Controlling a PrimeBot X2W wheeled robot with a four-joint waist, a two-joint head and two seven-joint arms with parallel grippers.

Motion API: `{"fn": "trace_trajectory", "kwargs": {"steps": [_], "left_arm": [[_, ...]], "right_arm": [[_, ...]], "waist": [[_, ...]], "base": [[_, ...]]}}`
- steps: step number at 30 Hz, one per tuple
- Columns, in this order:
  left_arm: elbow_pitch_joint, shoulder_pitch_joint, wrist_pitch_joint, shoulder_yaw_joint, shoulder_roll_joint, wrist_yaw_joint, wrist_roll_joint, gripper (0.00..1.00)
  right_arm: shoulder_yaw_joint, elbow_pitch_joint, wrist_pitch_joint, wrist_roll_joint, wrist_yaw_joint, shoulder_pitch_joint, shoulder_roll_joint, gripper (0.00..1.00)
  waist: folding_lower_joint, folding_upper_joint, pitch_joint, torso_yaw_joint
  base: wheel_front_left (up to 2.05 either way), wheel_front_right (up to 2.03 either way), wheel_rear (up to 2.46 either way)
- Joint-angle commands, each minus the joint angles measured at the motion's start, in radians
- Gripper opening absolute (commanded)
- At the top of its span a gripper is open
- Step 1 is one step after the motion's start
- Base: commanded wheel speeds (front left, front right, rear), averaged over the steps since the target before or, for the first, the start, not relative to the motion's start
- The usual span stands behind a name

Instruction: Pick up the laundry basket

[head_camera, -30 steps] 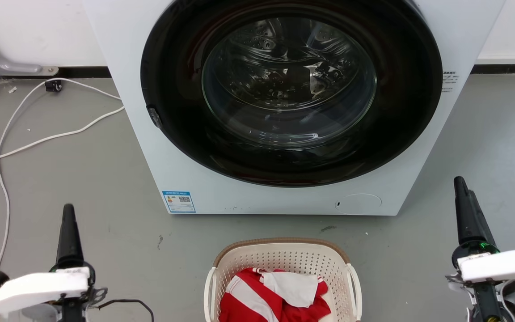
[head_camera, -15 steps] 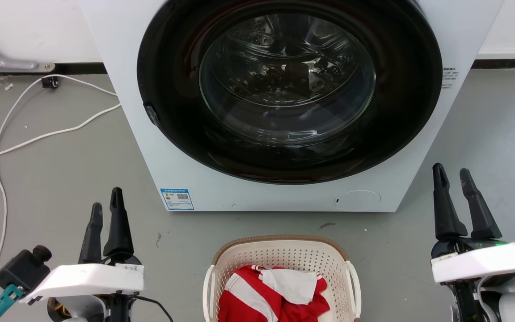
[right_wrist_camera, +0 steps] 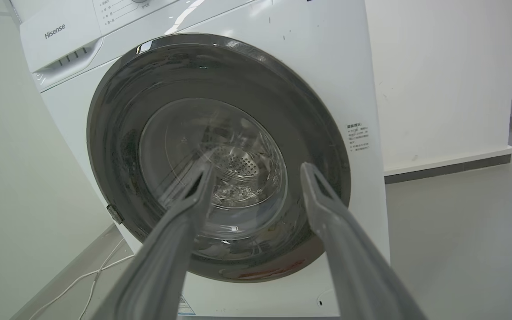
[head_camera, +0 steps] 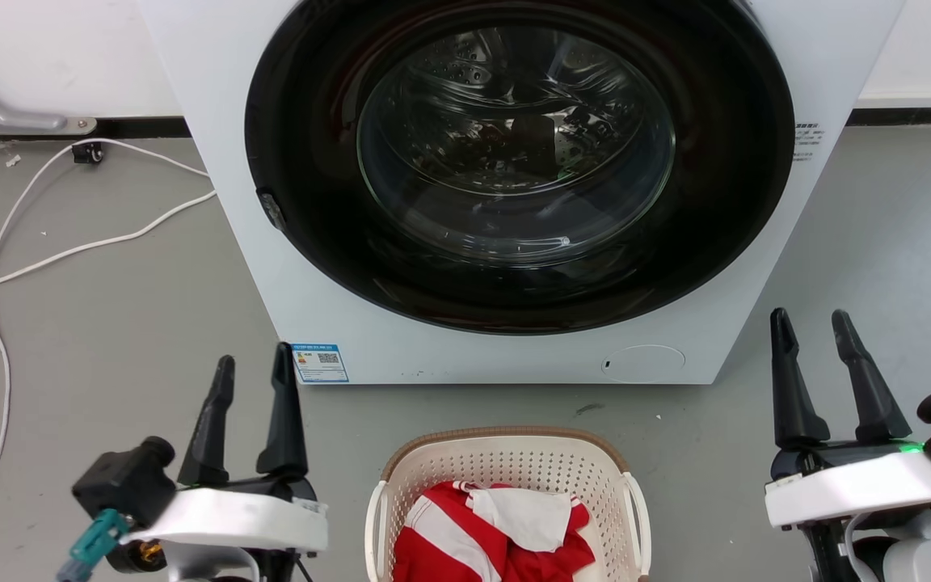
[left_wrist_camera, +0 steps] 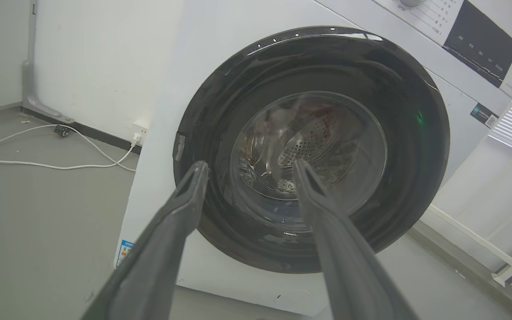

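Observation:
The laundry basket [head_camera: 506, 462] is cream with perforated walls, a brown rim and white side handles. It sits on the floor at the bottom centre of the head view, holding red-and-white clothing [head_camera: 494, 533]. My left gripper [head_camera: 254, 364] stands open to the basket's left, fingers pointing forward. My right gripper [head_camera: 810, 323] stands open to its right. Both are apart from the basket and hold nothing. In the left wrist view the left gripper [left_wrist_camera: 249, 166] points at the washing machine door. The right gripper [right_wrist_camera: 258, 171] in its own wrist view does the same.
A white front-loading washing machine [head_camera: 352, 323] with a dark round door [head_camera: 514, 162] stands right behind the basket. White cables [head_camera: 69, 250] trail over the grey floor at the left. A white wall with a dark baseboard [head_camera: 910, 115] runs behind.
Both arms have swung inward toward the basket, the left the most. Each gripper has turned so that its two fingers show apart, where before each looked like one finger.

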Motion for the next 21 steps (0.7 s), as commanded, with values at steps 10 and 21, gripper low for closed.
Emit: {"fn": "trace_trajectory", "kwargs": {"steps": [10,21], "left_arm": [[0.019,0.012,-0.03,-0.094,0.046,0.064,0.117,1.0],[0.078,0.009,-0.057,-0.161,0.075,0.11,0.248,1.0]], "right_arm": [[-0.01,0.043,-0.031,-0.106,0.002,0.017,-0.001,1.0],[-0.011,0.098,-0.058,-0.192,0.002,0.021,0.0,1.0]], "waist": [[0.0,0.0,-0.002,-0.004],[0.0,0.0,-0.006,-0.009]], "base": [[0.0,0.0,0.0],[0.0,0.0,0.0]]}}
